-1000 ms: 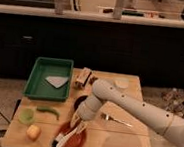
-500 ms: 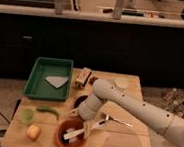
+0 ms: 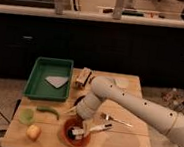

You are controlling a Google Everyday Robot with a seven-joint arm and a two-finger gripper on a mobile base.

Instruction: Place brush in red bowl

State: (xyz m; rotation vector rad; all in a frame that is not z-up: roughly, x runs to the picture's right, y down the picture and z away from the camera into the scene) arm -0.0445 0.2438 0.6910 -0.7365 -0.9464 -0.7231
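Since the earlier frame, half a second back, the gripper (image 3: 78, 117) has lifted slightly off the brush (image 3: 97, 128) and now hangs just above the far rim of the red bowl (image 3: 64, 136). The brush has shifted to the right along with the bowl. It lies across the bowl with its dark head resting inside, near the darker centre. Its white handle slopes up to the right, passes over the bowl's right rim and juts out above the wooden table (image 3: 122, 144).

The brush sits below the gripper and to its right, close to it. Whether the two still touch cannot be told, but the gripper is open. The white arm (image 3: 132, 104) reaches in from the lower right and bends down to the gripper near the middle of the table.

A silvery fork (image 3: 116, 121) lies just right of the gripper, beyond the brush handle and apart from it. A green tray (image 3: 36, 79) holding a pale flat piece (image 3: 57, 81) stands at the far left. In front of it are a light-green cup (image 3: 26, 114), a green pod (image 3: 48, 112) and a yellow fruit (image 3: 33, 132), all left of the bowl.
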